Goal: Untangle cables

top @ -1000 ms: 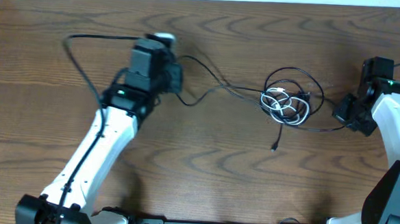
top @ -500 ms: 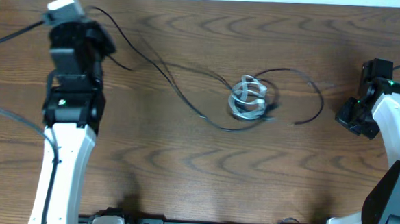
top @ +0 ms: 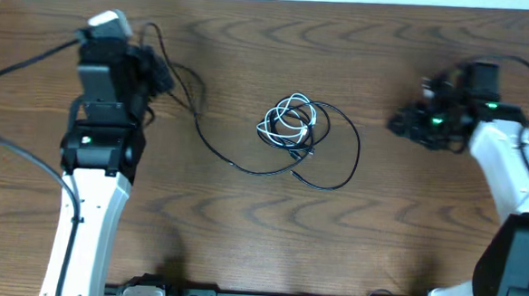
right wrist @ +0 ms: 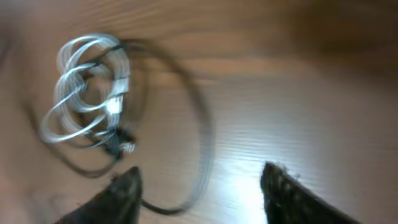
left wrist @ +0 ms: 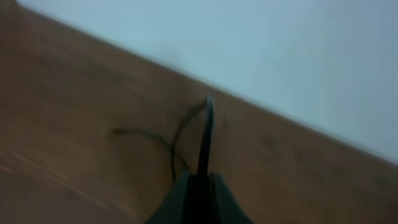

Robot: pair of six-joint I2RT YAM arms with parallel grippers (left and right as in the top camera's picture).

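white coiled cord [top: 290, 120] bunched on brown wooden table [top: 242, 228] | thin black cord [right wrist: 204, 124] strung roughly left-right, far end up-left of coil, loose loop bulging off coil's right | left gripper [left wrist: 200, 179] well left of coil, pinched tight on black cord | right gripper [right wrist: 199, 171] right of coil, fingers spread, holding nothing

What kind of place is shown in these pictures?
Probably a robotics test bench: a left arm and a right arm stand at a wooden table that holds tangled cables.
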